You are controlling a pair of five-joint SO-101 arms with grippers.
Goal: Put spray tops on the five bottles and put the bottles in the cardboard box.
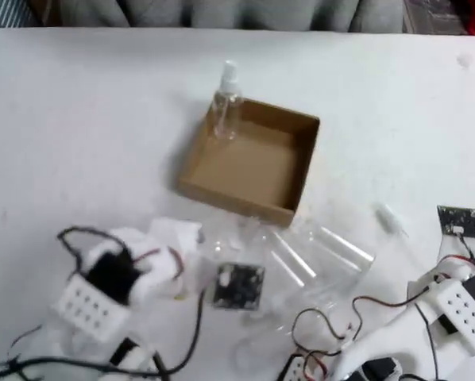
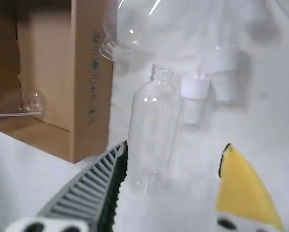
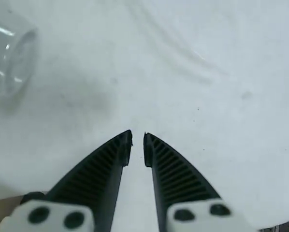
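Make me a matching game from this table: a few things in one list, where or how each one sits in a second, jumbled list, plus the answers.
Things:
1. cardboard box
2. bottle with spray top
3. topless bottle
4. right arm's fingers

Places or states:
A. almost closed over the bare table, holding nothing
B. standing upright in a corner of the box
C. open-topped, near the middle of the table
D. lying on the table just ahead of the left arm's open fingers

Pairs: 1-C, 2-B, 3-D, 4-A.
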